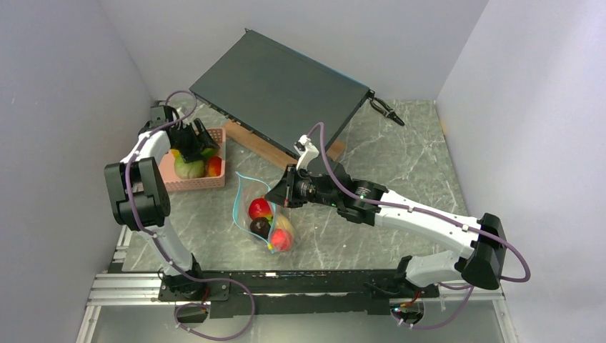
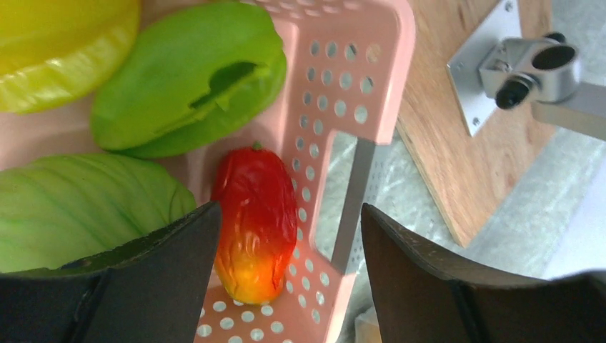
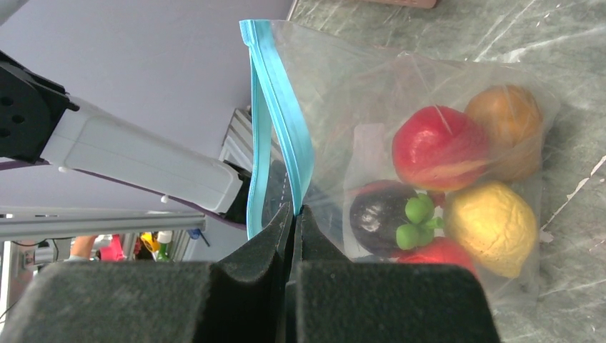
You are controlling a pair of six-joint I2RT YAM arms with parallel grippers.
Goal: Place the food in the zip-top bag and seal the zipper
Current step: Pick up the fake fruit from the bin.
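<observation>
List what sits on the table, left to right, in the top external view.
pink basket → zip-top bag with food inside → small black tool. Left out: the dark flat box and wooden board, whose spans overlap the bag's.

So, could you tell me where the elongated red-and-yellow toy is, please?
In the left wrist view, the red-and-yellow toy lies against the pink basket's wall, beside a pale green piece, seen between the left gripper's open fingers.
</observation>
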